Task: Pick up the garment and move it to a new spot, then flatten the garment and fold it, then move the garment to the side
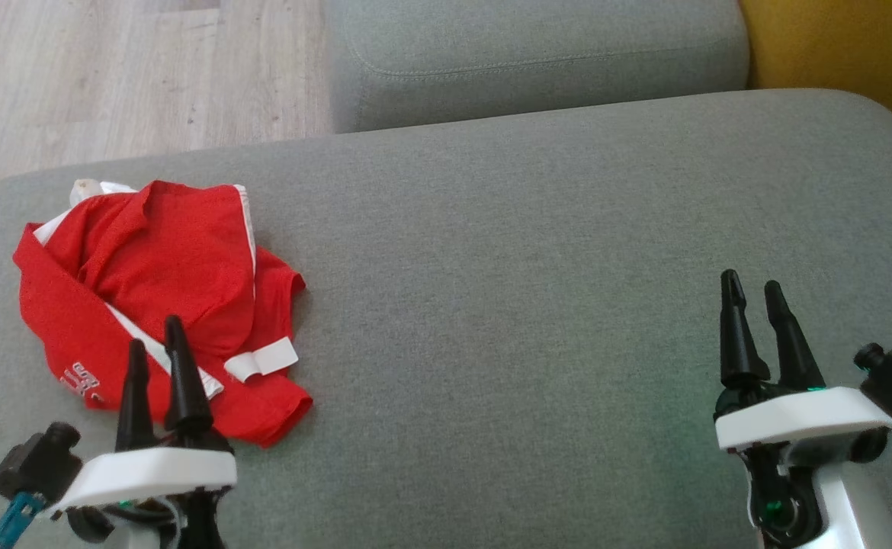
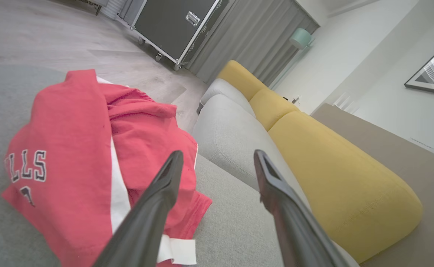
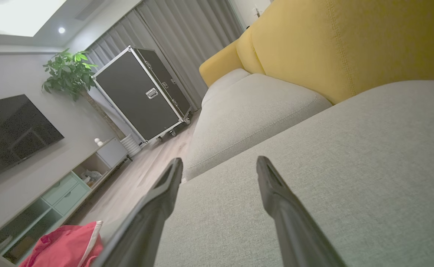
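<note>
Released, my left end effector [image 1: 155, 332] is over, maybe touching, the shirt [image 1: 171, 252] at the seat's [image 1: 530, 267] left edge; right end effector [image 1: 751, 280] released too.

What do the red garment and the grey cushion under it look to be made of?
Red garment: soft knit, likely cotton jersey, matte; it creases and bunches. Grey cushion: woven upholstery fabric, matte, with a fine flecked weave.

I have the garment [image 1: 164, 290] on the sofa seat [image 1: 530, 267] just ahead of my left fingers [image 1: 183, 374], well left of my right fingers [image 1: 734, 328].
</note>
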